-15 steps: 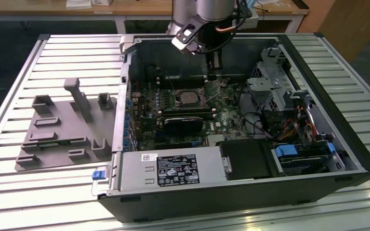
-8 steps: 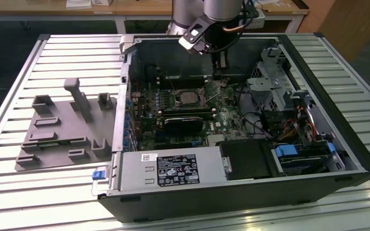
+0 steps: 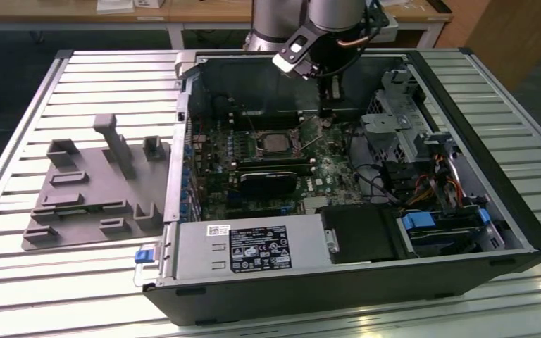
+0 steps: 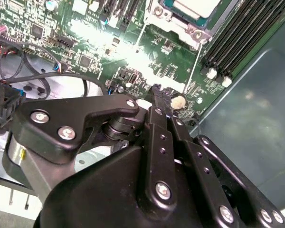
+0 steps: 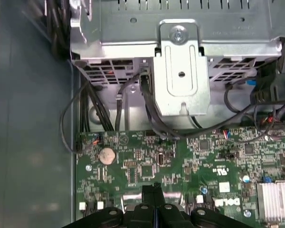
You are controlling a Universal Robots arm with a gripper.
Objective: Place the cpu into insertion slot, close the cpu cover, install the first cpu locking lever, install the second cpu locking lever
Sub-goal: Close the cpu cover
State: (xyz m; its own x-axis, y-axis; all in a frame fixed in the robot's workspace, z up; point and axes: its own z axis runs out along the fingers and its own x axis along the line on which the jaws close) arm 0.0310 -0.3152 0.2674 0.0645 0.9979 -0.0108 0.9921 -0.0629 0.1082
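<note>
Grey moulded holder well to the exterior view's left of the insertion slot, cpu seated in that slot, gripper just to the slot's right in the same view, low over the green board, fingers pressed together, gripping nothing.

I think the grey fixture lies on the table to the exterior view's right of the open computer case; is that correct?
Not quite: the grey fixture lies on the table to the exterior view's left of the open computer case, as the exterior view shows.
</note>
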